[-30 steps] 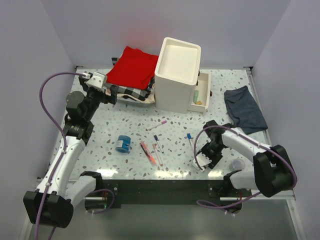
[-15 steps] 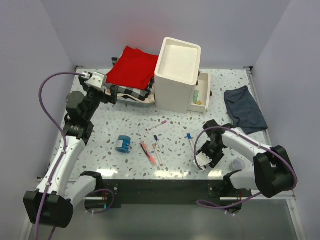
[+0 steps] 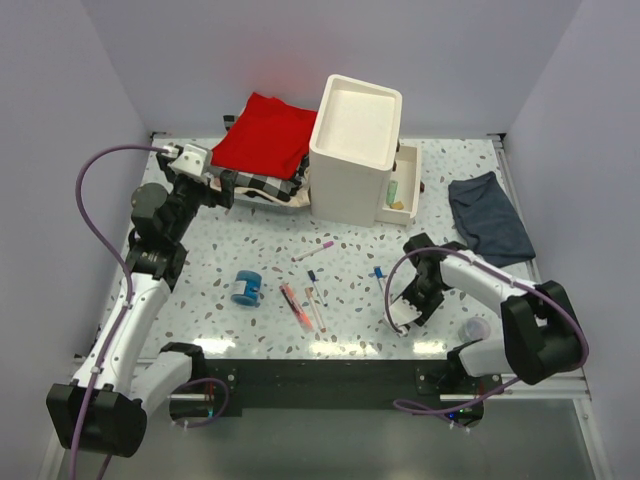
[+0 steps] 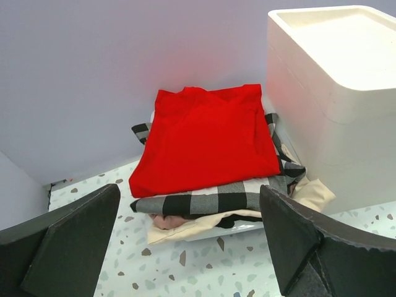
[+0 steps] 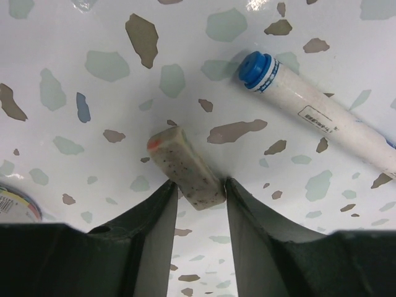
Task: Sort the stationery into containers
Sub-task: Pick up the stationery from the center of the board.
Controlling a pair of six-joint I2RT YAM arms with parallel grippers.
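My right gripper is closing on one end of a speckled beige eraser, low over the table. A white pen with a blue cap lies just beyond it; its cap shows in the top view. My left gripper is open and empty, held high facing the cloth stack. A blue tape roll, an orange-red marker and thin pens lie mid-table. The white drawer unit has a low drawer pulled out, holding a green tube.
A stack of red and checked cloths lies left of the drawer unit. A dark blue-grey cloth lies at the right. A translucent cup stands near the right arm's base. A round edge shows beside my right fingers.
My right gripper has shifted a little to the left and away from the near edge, and now covers at most the near end of the blue-capped pen in the top view. The left arm has not moved.
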